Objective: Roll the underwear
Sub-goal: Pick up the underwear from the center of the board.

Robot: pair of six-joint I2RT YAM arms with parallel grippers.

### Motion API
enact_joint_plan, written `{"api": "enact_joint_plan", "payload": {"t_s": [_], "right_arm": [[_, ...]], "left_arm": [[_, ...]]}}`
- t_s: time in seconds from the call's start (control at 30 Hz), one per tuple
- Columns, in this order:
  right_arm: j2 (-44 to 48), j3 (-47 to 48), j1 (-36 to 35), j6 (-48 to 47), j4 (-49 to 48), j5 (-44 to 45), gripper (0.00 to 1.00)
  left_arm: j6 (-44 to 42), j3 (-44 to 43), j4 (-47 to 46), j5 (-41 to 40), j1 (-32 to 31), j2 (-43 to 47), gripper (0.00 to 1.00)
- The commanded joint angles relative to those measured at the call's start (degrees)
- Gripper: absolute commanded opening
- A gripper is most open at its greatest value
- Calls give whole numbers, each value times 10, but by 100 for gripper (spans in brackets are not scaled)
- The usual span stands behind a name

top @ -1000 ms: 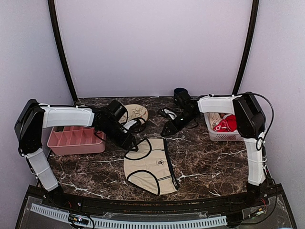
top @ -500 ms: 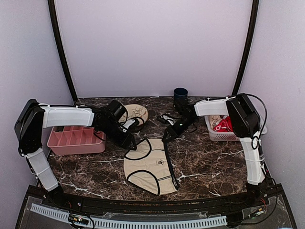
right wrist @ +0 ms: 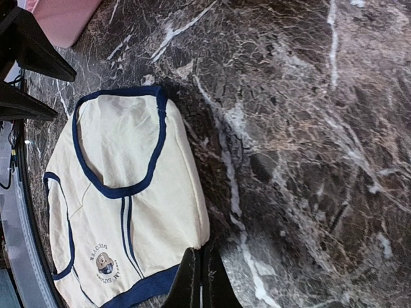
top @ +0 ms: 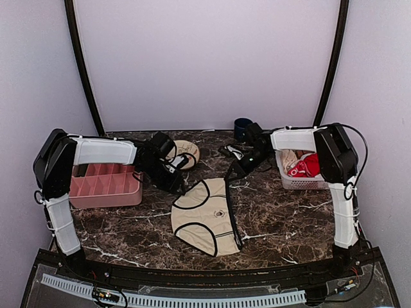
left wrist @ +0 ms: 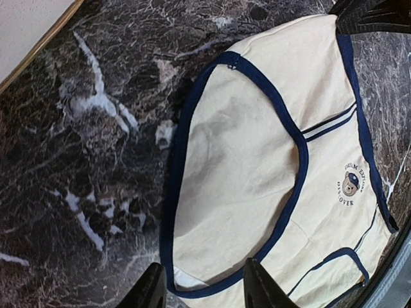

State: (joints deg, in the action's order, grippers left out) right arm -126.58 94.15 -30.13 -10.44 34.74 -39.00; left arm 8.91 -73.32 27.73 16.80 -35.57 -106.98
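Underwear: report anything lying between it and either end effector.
Nothing visible does. The left end effector, open, straddles the underwear at its trimmed edge. The right end effector is shut on one corner. The pink tray and the basket sit off to the sides.

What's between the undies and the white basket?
Just bare marble table, seen in the top view, between the underwear and the white basket.

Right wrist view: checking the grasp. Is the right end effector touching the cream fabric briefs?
Touching. The right wrist view shows the right end effector shut on the dark-trimmed corner of the cream fabric briefs.
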Motion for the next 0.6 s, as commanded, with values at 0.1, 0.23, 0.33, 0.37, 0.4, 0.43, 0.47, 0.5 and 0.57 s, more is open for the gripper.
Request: {"api": "enact_joint_plan", "payload": {"t_s": [0.1,0.23,0.33,0.37,0.4,0.43,0.47,0.5,0.57], "right_arm": [[11,0,8,2,2,0,0],[8,1,8,2,4,6,0],[4,4,8,3,5,8,0],[4,5,8,3,6,9,0],[4,5,8,2,7,11,0],[4,4,8,2,7,12,0],[4,3,8,2,6,13,0],[5,4,9,2,6,13,0],[3,5,10,4,5,11,0]], "left_arm": [[-24,-68,-9,-9,0,-60,43],[-21,-111,-2,-27,0,-101,40],[-22,-128,-1,-25,0,-123,38],[-24,-129,-2,-25,0,-129,38],[-27,-128,-2,-25,0,-133,37],[-31,-126,-2,-25,0,-136,36],[-34,-123,-1,-25,0,-138,35],[-37,-118,-1,-27,0,-140,34],[-52,-110,7,-52,-2,-141,29]]}}
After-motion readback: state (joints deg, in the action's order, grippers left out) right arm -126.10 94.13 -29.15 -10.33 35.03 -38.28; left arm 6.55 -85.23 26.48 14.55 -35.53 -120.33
